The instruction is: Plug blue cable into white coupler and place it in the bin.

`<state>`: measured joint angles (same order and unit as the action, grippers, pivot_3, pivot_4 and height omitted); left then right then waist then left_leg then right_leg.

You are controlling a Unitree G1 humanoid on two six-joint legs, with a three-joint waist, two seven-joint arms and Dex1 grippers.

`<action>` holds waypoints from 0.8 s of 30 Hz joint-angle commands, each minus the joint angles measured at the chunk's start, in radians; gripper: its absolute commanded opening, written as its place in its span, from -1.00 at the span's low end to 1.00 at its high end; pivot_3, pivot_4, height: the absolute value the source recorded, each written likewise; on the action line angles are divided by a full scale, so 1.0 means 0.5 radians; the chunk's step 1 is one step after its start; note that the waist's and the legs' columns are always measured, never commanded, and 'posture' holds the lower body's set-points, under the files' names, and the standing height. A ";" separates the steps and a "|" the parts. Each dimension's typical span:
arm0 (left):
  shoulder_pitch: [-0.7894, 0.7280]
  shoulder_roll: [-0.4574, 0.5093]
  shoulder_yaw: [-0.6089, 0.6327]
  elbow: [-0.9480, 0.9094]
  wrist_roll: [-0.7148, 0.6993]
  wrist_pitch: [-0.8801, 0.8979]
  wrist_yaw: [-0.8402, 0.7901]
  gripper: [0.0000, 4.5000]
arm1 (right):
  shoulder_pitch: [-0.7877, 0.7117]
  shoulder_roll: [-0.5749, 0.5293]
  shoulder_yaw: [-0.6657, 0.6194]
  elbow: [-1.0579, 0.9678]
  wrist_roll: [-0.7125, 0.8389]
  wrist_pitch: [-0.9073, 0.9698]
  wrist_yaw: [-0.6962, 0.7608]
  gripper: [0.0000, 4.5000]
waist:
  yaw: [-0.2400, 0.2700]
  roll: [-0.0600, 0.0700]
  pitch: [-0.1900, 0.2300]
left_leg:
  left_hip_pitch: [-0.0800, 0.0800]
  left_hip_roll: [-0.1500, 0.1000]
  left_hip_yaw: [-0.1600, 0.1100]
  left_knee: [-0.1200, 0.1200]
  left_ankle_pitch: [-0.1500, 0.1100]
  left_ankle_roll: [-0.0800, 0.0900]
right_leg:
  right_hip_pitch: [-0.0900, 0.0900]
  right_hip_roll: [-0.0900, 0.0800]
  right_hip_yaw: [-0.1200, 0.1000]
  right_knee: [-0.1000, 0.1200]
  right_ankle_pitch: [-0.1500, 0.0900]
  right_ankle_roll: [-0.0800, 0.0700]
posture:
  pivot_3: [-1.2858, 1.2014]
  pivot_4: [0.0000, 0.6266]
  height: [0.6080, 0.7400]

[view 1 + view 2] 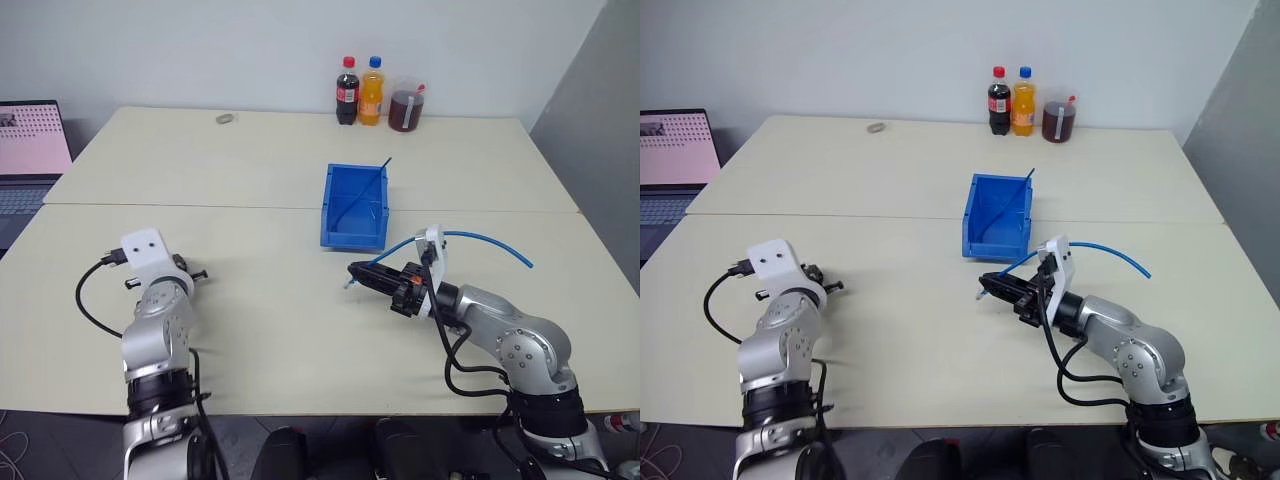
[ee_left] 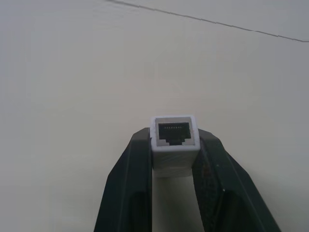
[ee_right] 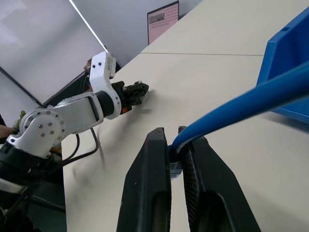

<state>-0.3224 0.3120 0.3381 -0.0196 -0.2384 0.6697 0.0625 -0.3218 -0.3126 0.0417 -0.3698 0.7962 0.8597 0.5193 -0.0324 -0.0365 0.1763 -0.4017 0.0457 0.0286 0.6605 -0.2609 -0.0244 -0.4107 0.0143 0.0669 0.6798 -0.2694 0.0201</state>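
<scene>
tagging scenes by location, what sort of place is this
Probably an office or lab room used for robot trials: pale tables pushed together by a plain wall, a laptop at one edge, drink bottles at the back.

The right end effector [image 1: 352,274] grips the blue cable [image 1: 478,238] near the bin [image 1: 354,236].

Open tabletop [image 1: 270,300] between left gripper [image 1: 197,272] at 9 o'clock and right gripper [image 1: 355,274] at 3: clear passage. The bin [image 1: 354,206] stands at 12 of right gripper, near. Blue cable [image 1: 490,240] arcs off toward 2. Bottles [image 1: 360,92] at far edge, close together.
</scene>
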 commanded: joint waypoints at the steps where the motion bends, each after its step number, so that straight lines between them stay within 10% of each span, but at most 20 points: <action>1: 0.110 0.156 -0.278 -0.301 -0.214 0.169 -0.552 -0.65 | 0.039 -0.059 -0.007 -0.159 -0.026 -0.041 0.013 -0.97 | 0.011 0.000 0.000 | -0.001 -0.001 -0.002 0.000 0.000 0.000 | 0.000 0.000 0.000 0.000 0.000 0.000 | 0.03 -0.52 1.00; 11: -0.044 0.983 -1.177 -0.468 -0.054 -0.427 -2.117 -0.65 | 0.239 -0.285 0.073 -0.356 -0.216 -0.148 0.078 -0.97 | 0.001 0.003 0.001 | 0.000 -0.001 -0.001 -0.003 0.000 0.000 | -0.002 0.004 0.002 -0.002 -0.009 0.002 | 0.03 -0.52 1.00; 24: -0.306 0.912 -1.537 -0.086 0.323 -0.833 -2.513 -0.65 | 0.250 -0.328 0.269 -0.343 -0.532 -0.428 0.165 -0.97 | 0.001 0.004 0.002 | -0.001 0.000 0.002 -0.001 0.000 0.001 | -0.003 0.005 0.003 -0.001 -0.011 0.003 | 0.03 -0.52 1.00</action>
<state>-0.4722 0.7788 -0.4083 -0.0811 -0.1103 0.2703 -1.1913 -0.1777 -0.4764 0.1620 -0.5102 0.5501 0.6872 0.5806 -0.0319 -0.0345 0.1774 -0.4021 0.0455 0.0298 0.6604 -0.2610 -0.0236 -0.4122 0.0169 0.0681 0.6794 -0.2749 0.0220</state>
